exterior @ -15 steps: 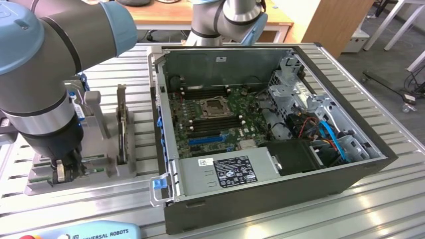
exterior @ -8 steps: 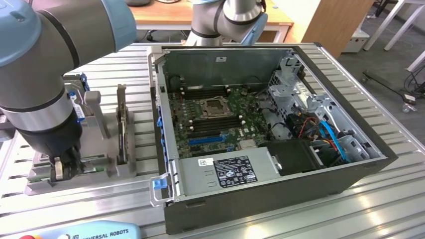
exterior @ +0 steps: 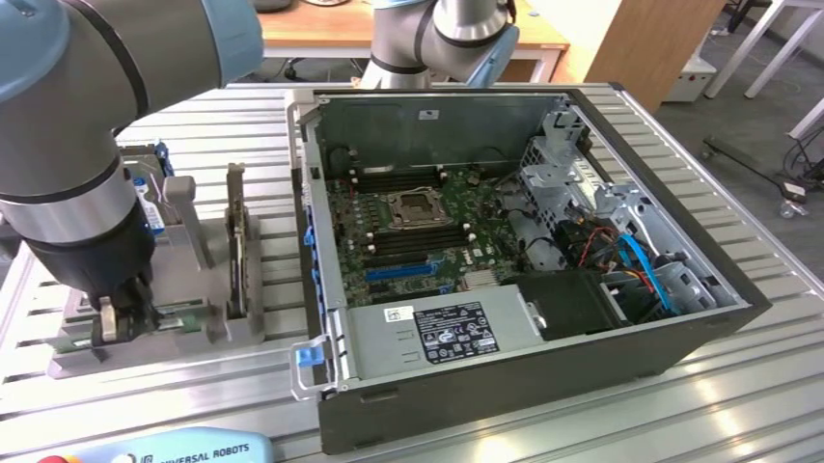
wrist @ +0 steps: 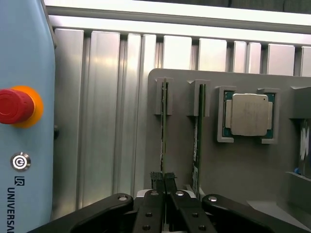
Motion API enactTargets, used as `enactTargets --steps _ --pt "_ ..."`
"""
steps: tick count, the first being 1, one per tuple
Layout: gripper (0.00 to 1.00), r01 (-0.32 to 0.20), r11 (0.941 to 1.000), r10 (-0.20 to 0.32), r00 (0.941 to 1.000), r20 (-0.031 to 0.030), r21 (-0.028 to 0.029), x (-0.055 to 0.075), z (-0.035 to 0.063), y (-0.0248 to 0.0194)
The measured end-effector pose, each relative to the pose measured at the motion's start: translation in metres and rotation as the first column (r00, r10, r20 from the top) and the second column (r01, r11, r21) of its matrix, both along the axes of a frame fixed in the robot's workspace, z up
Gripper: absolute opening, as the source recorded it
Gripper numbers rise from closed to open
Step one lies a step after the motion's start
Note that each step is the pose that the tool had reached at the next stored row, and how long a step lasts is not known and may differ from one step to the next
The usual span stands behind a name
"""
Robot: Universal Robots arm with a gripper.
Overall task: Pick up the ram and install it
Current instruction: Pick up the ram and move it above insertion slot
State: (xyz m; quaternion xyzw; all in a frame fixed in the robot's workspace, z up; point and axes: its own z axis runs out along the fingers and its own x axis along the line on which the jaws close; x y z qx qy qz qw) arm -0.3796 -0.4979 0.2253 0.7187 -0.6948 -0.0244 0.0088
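The ram (wrist: 164,121) stands on edge in a slot of the grey holder (wrist: 184,145), a thin green stick seen edge-on. My gripper (wrist: 164,180) is shut on its middle, with the black fingertips (wrist: 156,178) pinched against both sides of it. A second, alike green stick (wrist: 198,131) stands in the neighbouring slot, untouched. In the exterior view my gripper (exterior: 110,318) is down at the holder (exterior: 77,362), at that view's left, beside the open computer case (exterior: 515,338). The motherboard (exterior: 412,231) lies exposed inside the case.
A processor chip (wrist: 249,114) sits in a recess of the holder beyond the second stick. A dark expansion card (exterior: 235,246) stands upright in the holder. A pale blue teach pendant (wrist: 24,121) with a red stop button (wrist: 14,106) lies close by on the ribbed aluminium table (wrist: 107,121).
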Motion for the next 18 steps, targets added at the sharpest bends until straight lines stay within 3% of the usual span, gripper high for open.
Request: enactTargets --steps 18 --pt "0.11 0.0 1.0 0.0 1.0 0.0001 0.0 0.0 0.0325 0.0"
